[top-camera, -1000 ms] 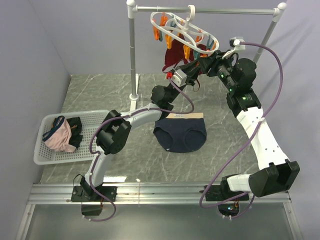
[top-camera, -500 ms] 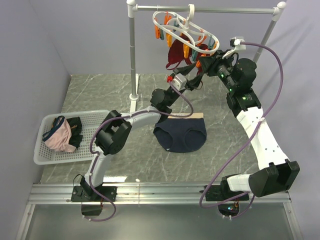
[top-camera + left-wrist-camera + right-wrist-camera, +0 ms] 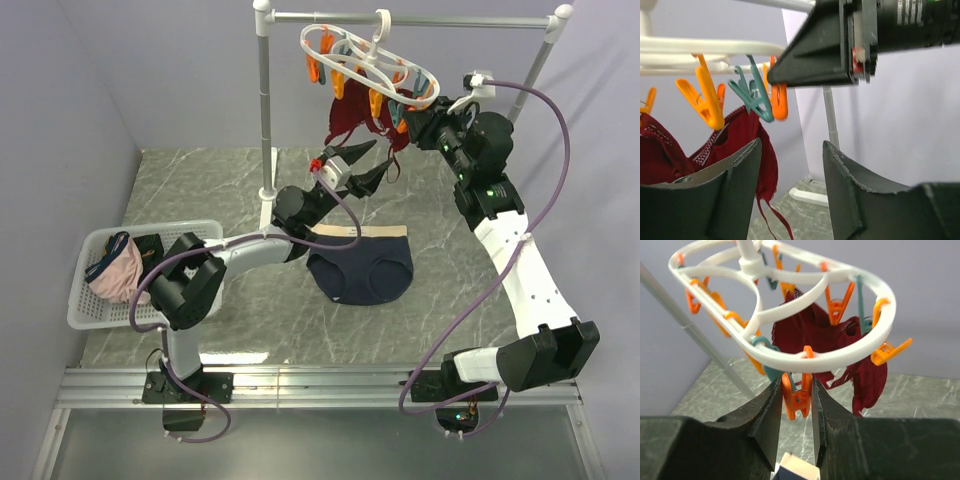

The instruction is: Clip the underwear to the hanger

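At the far left a white basket (image 3: 80,320) stands on the grey marbled table (image 3: 200,190), and a pink garment (image 3: 118,278) lies in it beside some dark pieces. From the left base the arm reaches up and to the right, past the post of the grey rail stand (image 3: 266,100). The left gripper (image 3: 380,160) is in the air, just under the maroon garment (image 3: 348,122). In its wrist view the two fingers are well apart and the gap between them is empty.

In the middle, the navy underwear (image 3: 365,270) lies flat on the table, with the pale waistband on the far side. It is below the hanger and between the two arms, and no gripper touches it.

Above, the white hanger (image 3: 840,359) hangs by its hook from the rail, and the maroon garment hangs from its clips. At the right, the right gripper (image 3: 795,390) is closed narrowly on one orange clip (image 3: 799,400) under the near rim of the ring, with one finger pressed on each side of it.
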